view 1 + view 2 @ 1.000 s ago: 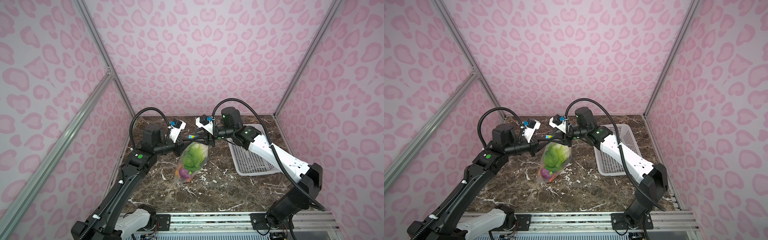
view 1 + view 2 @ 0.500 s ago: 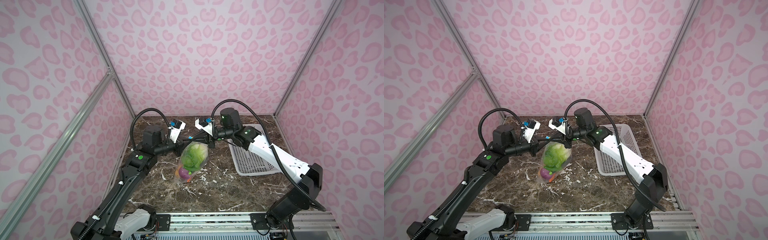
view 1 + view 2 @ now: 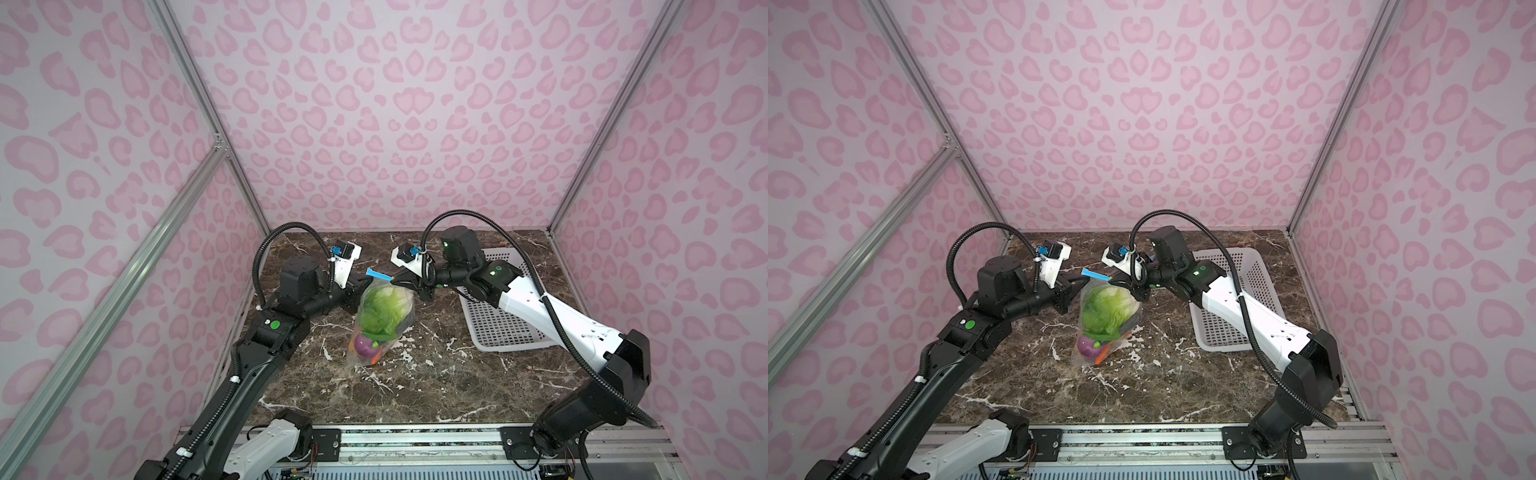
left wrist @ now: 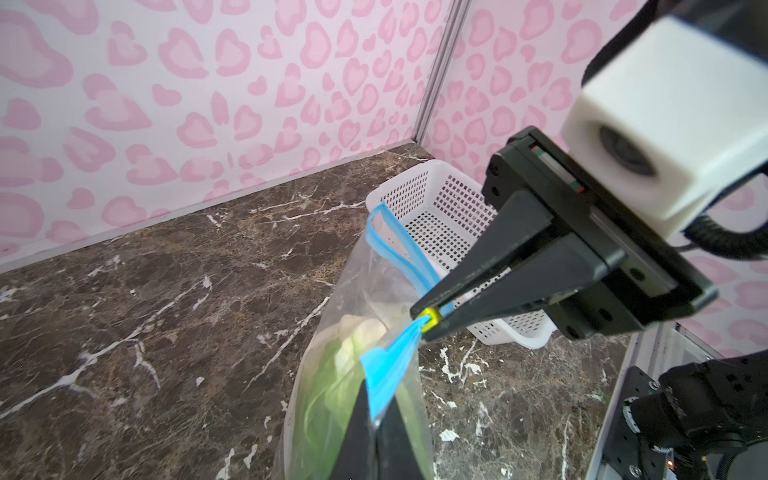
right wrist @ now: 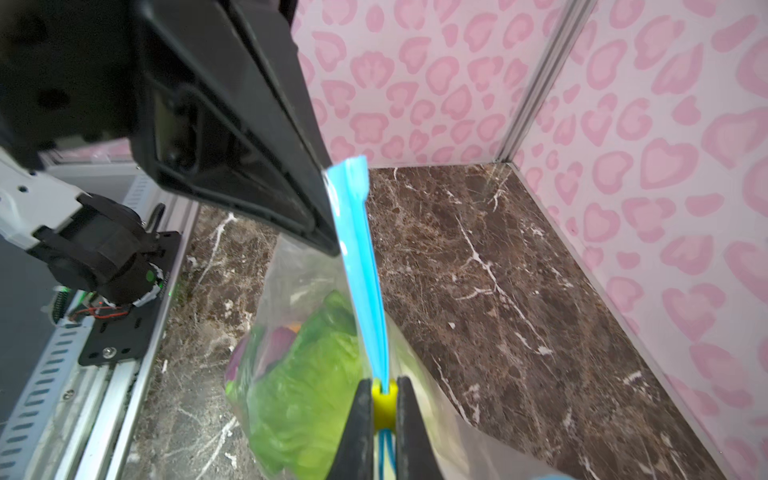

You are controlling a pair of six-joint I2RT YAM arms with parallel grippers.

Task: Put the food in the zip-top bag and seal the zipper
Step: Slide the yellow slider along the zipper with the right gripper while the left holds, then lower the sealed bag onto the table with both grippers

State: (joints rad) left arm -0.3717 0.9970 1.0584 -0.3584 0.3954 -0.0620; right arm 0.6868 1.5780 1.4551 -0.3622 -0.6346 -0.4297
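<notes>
Food point(image 3: 384, 309) bagged; zipper point(image 5: 361, 266) only partly closed.
Left pincer point(image 4: 374, 419) clamps the zipper's end, right pincer point(image 5: 384, 401) clamps its yellow slider point(image 5: 382, 407); the sealing pull remains.

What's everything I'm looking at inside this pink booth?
zip-top bag: one, clear, held up mid-table between both tools
zipper: one, light blue, along bag's top
slider: one, yellow, on the zipper
cabbage: one, green-white, upper part of bag
onion: one, purple, low in bag
small piece: one, orange, bag's bottom
basket: one, white perforated, table's right rear
table: one, brown marble
walls: three, pink heart print
left tool: one, black, shut on zipper's end
right tool: one, black, shut on slider
</notes>
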